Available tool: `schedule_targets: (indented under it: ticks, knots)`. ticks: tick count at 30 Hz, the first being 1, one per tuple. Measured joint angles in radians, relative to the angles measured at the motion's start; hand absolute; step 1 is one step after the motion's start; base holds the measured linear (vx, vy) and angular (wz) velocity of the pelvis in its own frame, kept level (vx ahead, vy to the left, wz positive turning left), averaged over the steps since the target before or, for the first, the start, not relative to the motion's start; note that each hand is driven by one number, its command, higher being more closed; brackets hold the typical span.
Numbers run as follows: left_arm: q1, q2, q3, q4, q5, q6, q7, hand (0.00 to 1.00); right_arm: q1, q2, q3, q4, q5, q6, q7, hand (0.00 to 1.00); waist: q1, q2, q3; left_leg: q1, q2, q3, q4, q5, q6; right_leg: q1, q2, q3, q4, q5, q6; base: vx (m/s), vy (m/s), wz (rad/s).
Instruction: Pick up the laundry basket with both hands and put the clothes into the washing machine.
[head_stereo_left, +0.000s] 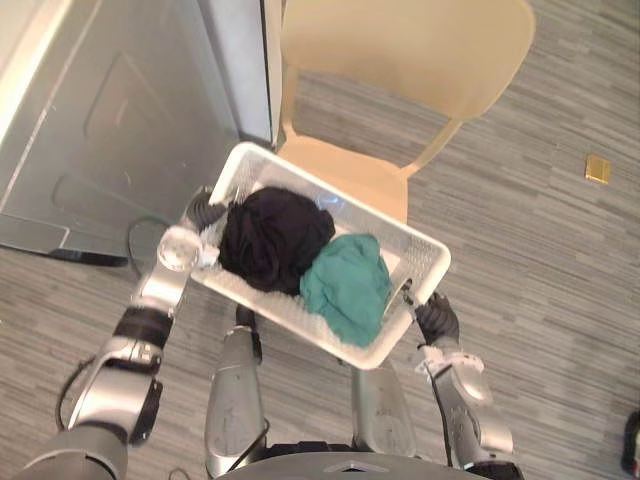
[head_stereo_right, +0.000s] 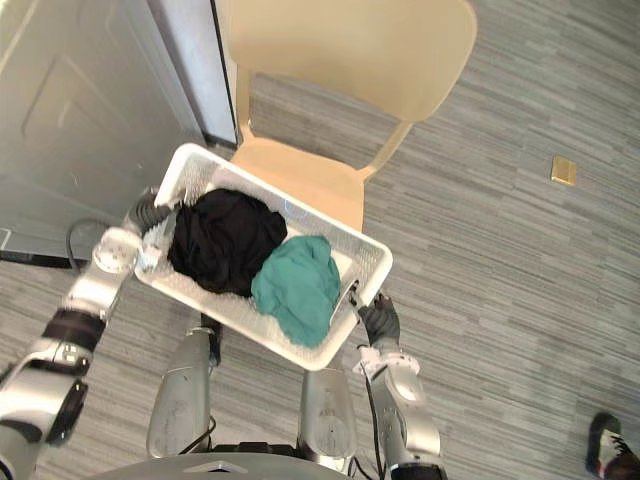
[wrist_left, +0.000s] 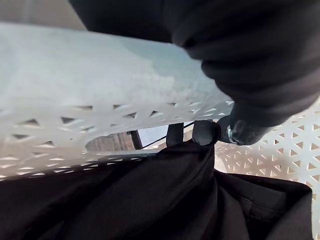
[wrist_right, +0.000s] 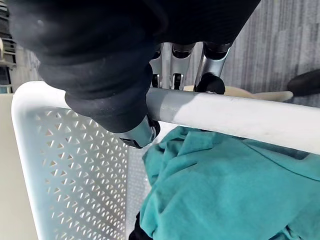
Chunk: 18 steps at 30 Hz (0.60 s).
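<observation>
You are holding the laundry basket (head_stereo_left: 420, 243) by its two short ends, in front of the chair (head_stereo_left: 400, 50). Its far long edge is overlapping the seat, and I cannot tell whether it is clear of the seat. Your left hand (head_stereo_left: 205, 213) is clenching the end beside the black garment (head_stereo_left: 272, 238), with the thumb hooked over the rim and touching the cloth. Your right hand (head_stereo_left: 436, 320) is grasping the opposite rim next to the teal garment (head_stereo_left: 347, 285), fingers wrapping the outside and thumb pressing inside. Both garments are lying in the basket, touching each other. The basket is sitting askew to your body, with the left end further out than the right.

This looks like the carrying stage. The grey panel (head_stereo_left: 120, 120) on your left is probably the washing machine, though no door opening is showing.

- **Using the chair:** Carry the basket forward over the seat and set it down there.
- **Moving the arms:** Move both arms as one unit so neither end dips.
- **Grip:** Avoid squeezing the ends together, since the perforated plastic will likely flex.
- **The load:** Go slowly, because the teal garment is lying below the rim, short of the right wall, and could slide towards it if that end drops.
</observation>
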Motion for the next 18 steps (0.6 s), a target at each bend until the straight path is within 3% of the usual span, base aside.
schedule_targets:
  ticks: [6, 8, 13, 18]
  knots:
    - [-0.206, 0.003, -0.005, 0.033, 0.000, -0.005, 0.028, 1.00, -0.171, -0.043, -0.057, 0.000, 0.010, -0.019, -0.038, 1.00, 0.023, -0.010, 0.048, -0.075, 0.019, 0.003, 0.039, -0.018, -0.003, -0.047, 0.002, -0.013, 0.021, -0.003, 0.000, 0.01, -0.008, 0.05]
    - [-0.261, 0.001, -0.006, 0.045, 0.000, -0.005, 0.032, 1.00, -0.231, -0.081, -0.079, 0.006, 0.011, -0.020, -0.042, 1.00, 0.023, -0.010, 0.062, -0.092, 0.055, 0.040, 0.058, -0.024, -0.003, -0.058, 0.002, -0.027, 0.035, -0.010, 0.000, 0.00, -0.042, 0.11]
    - [-0.410, -0.039, -0.029, 0.158, 0.011, -0.001, 0.054, 1.00, -0.482, -0.222, -0.125, 0.184, 0.029, -0.026, -0.041, 1.00, 0.020, -0.009, 0.077, -0.133, 0.076, 0.068, 0.119, -0.012, 0.013, -0.092, -0.002, -0.029, 0.080, -0.031, 0.003, 0.03, 0.005, 0.08]
    - [-0.442, -0.038, -0.025, 0.196, 0.032, 0.011, 0.069, 1.00, -0.648, -0.272, -0.092, 0.331, 0.037, -0.019, -0.036, 1.00, 0.022, -0.006, 0.080, -0.139, 0.087, 0.075, 0.125, -0.013, 0.013, -0.109, 0.005, -0.021, 0.094, -0.032, 0.001, -0.02, -0.028, -0.07]
